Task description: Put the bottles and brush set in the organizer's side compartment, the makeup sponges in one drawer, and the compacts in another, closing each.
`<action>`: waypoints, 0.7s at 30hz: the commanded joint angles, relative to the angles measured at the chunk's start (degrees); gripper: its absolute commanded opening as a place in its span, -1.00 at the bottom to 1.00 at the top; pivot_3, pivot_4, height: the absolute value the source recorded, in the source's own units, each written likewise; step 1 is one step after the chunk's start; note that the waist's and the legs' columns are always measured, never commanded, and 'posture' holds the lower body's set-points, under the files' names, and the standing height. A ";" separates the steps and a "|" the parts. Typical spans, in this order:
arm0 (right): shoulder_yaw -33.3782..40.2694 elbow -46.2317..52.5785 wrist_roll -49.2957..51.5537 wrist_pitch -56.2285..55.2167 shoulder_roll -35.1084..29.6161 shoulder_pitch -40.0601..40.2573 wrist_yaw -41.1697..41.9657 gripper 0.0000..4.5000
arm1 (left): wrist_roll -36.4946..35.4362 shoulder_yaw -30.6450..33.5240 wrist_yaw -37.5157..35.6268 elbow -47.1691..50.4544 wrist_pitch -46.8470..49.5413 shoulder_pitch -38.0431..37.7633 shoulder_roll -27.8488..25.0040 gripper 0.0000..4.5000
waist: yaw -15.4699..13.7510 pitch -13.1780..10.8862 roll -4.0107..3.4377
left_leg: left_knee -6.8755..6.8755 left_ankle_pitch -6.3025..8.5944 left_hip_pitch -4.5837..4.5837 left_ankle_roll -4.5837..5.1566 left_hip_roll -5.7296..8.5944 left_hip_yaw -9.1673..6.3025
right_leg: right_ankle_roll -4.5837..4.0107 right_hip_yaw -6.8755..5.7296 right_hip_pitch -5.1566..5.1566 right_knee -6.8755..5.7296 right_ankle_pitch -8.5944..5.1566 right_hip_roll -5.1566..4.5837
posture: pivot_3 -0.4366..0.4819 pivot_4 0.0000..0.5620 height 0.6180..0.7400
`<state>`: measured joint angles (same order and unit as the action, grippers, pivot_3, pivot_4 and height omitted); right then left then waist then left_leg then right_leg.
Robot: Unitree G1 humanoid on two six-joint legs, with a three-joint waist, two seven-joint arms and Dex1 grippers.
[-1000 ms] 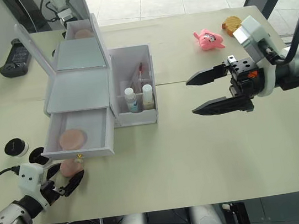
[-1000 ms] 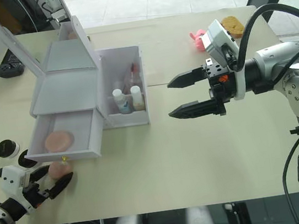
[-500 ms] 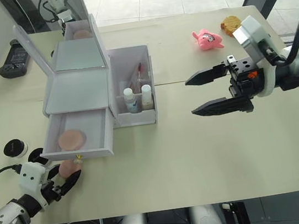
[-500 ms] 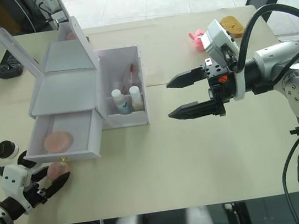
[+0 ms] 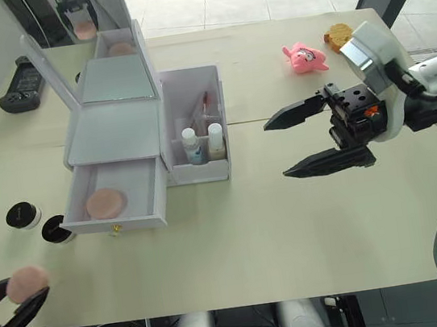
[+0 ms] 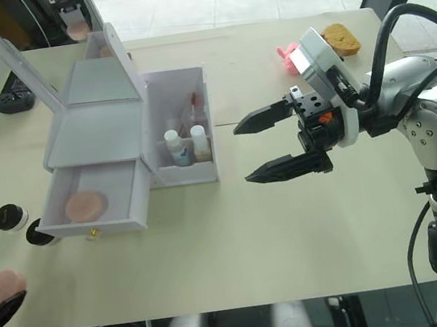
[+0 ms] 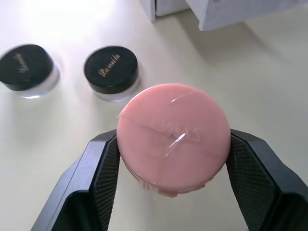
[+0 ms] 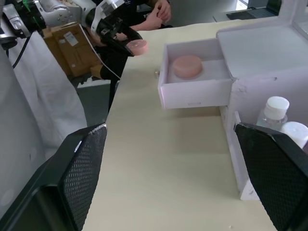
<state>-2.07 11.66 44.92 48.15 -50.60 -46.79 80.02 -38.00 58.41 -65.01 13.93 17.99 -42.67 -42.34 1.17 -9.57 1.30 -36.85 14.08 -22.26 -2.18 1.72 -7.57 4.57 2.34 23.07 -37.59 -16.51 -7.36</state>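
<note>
At table's near-left edge, left gripper (image 7: 173,159) pinching pink makeup sponge (image 7: 174,135); sponge step underway. Next: carry into open drawer (image 5: 119,206), beside other sponge (image 5: 106,204). Right gripper (image 5: 309,141) spread wide.

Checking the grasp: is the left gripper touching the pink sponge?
Touching. The left wrist view shows the left gripper pressed against both sides of the pink sponge.
</note>
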 commanded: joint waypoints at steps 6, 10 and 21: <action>2.19 -0.87 2.22 0.10 2.25 -4.45 0.01 1.00 | -15.81 12.72 -1.49 4.18 14.59 3.69 -10.66 0.30 | -0.01 -0.01 0.00 | 0.00 0.00 0.02 0.00 0.00 -0.01 | 0.00 0.00 0.01 -0.02 0.00 0.00 | -0.05 -0.47 1.00; 3.84 0.74 3.76 1.34 1.61 -4.02 -1.51 1.00 | -16.87 9.36 0.09 6.02 19.42 8.15 -15.46 0.30 | 0.52 -0.01 0.00 | 0.02 0.00 0.02 0.00 -0.01 -0.01 | -0.01 0.01 0.04 -0.07 0.00 0.02 | -0.05 -0.47 1.00; 3.58 -1.41 3.00 1.99 2.99 -5.67 -6.07 1.00 | -12.22 -22.50 0.23 5.22 19.44 34.74 -28.58 0.30 | 1.56 -0.03 -0.04 | 0.07 0.00 0.03 0.00 -0.04 0.00 | -0.02 0.05 0.10 -0.14 0.01 0.10 | -0.05 -0.47 1.00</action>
<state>1.00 9.96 48.09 50.77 -47.62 -51.38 74.49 -51.94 39.79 -64.62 19.90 38.71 -9.51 -69.85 2.72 -9.60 1.26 -36.76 14.08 -22.24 -2.18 1.64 -7.57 4.55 2.39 23.19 -37.74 -16.50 -7.22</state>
